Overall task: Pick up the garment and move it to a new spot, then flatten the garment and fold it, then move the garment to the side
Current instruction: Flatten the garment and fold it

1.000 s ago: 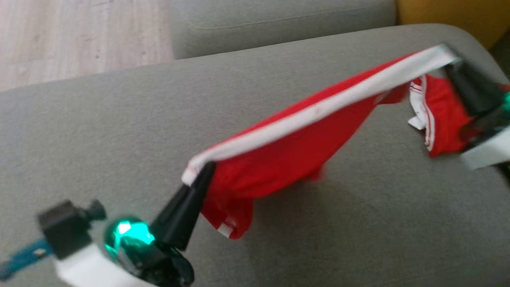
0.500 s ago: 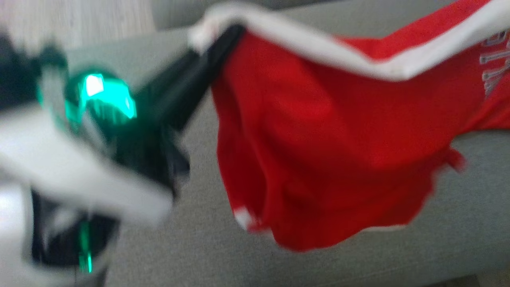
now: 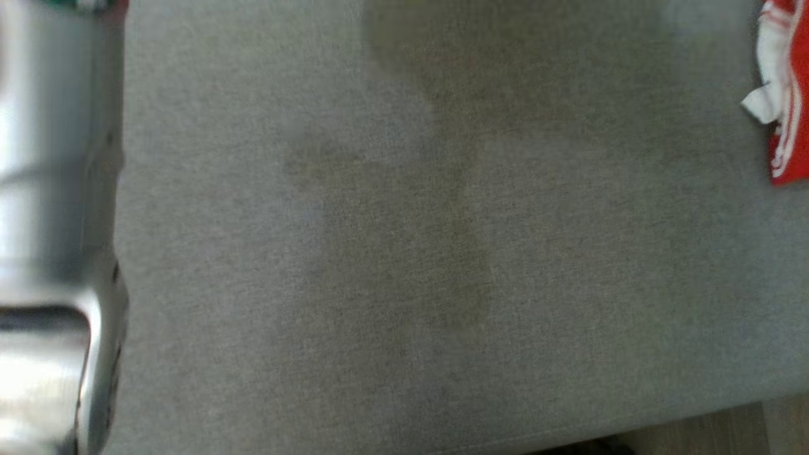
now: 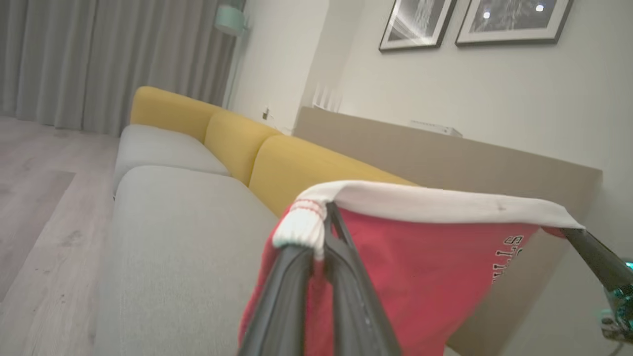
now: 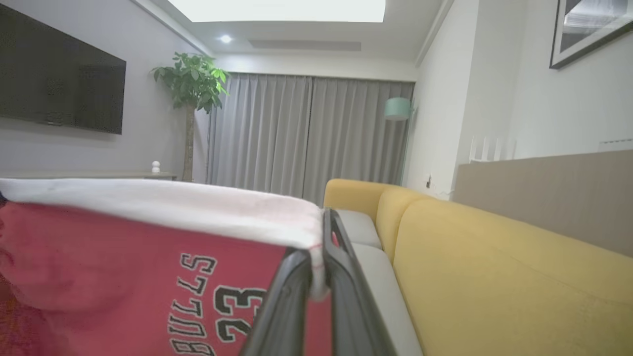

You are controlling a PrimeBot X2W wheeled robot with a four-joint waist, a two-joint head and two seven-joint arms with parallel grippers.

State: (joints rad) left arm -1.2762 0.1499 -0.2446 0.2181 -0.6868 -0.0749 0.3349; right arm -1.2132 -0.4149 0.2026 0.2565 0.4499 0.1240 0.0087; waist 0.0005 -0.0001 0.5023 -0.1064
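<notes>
**Item:** garment, red knit with a white band along its upper edge and "BULLS 23" printed on the face.

**Location:** in the air above the grey sofa seat, touching it nowhere that can be seen. The band is stretched taut, almost level, and the red body hangs below it in loose folds. In the head view one red-and-white corner shows at the right edge, and a pale forearm shows at the left.

**Left hand**: fingers pressed together on one end of the band, with the cloth bunched at the tips.

**Right hand**: fingers likewise pinched onto the opposite end of the band.

**Surroundings:** yellow back cushions run behind the seat. A wide stretch of seat lies bare below the garment.

**Step in hand (judged):** the first one, carrying the lifted garment to a new spot. Flattening and folding are not yet begun.

**Next move calls for (judged):** lowering both ends together, keeping the band taut so the hem lands first and the body lays out without doubling under. Only then should the hands release and smooth it.

**Risk:** slack between the hands would let the cloth heap up.
</notes>
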